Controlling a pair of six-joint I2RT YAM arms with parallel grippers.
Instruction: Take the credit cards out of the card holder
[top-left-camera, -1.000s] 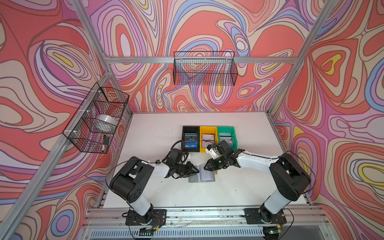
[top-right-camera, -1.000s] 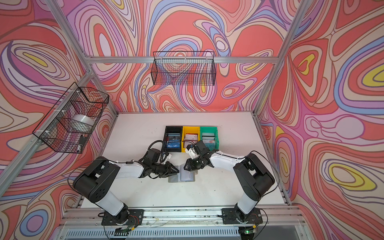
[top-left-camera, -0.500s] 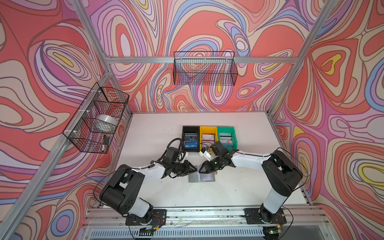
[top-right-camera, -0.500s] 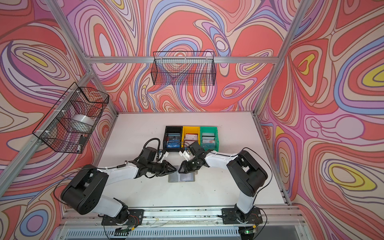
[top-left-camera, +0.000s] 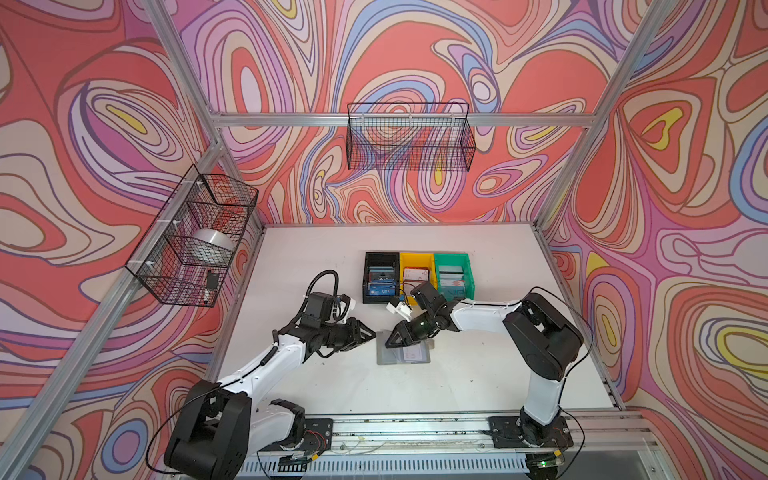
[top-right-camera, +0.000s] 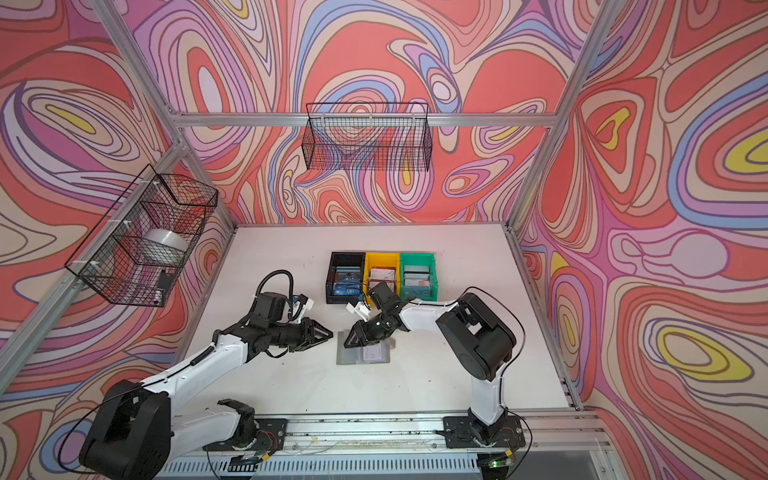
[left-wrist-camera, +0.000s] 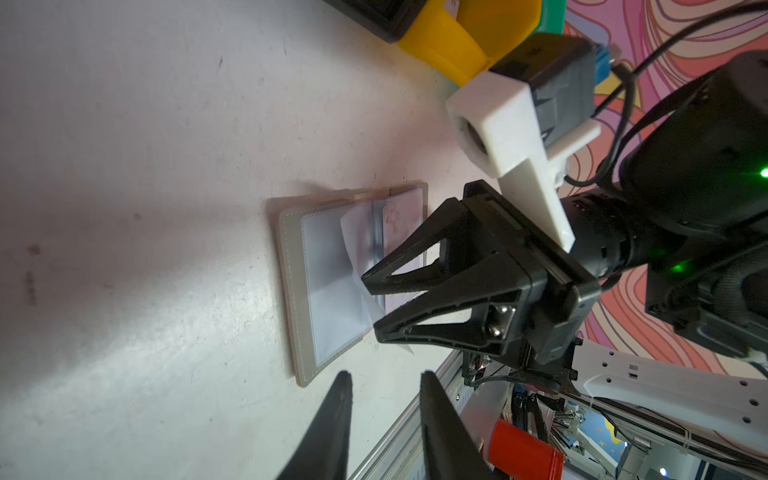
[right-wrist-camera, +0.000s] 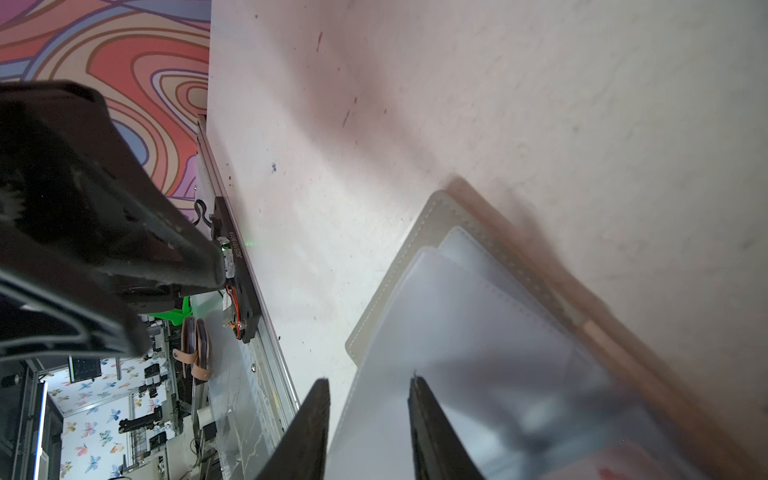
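The grey card holder (top-left-camera: 384, 358) (top-right-camera: 345, 358) lies open and flat on the table. A white credit card (top-left-camera: 411, 354) (left-wrist-camera: 401, 216) with red marks sits in its right half under clear plastic. One clear sleeve (left-wrist-camera: 353, 241) stands up from the spine. My right gripper (top-left-camera: 390, 343) (left-wrist-camera: 370, 303) hovers over the holder's left half, open, with that sleeve's edge running loosely between the fingers (right-wrist-camera: 316, 415). My left gripper (top-left-camera: 372, 332) (left-wrist-camera: 386, 376) is just off the holder's left edge, open and holding nothing.
Behind the holder stand a black bin (top-left-camera: 366, 274), a yellow bin (top-left-camera: 417, 258) and a green bin (top-left-camera: 453, 258), all holding cards. Wire baskets hang on the left wall (top-left-camera: 191, 237) and back wall (top-left-camera: 409, 137). The table's front rail (top-left-camera: 415, 424) is close.
My right gripper slid left across the holder and its jaws widened. My left gripper drew back a little to the left, off the holder.
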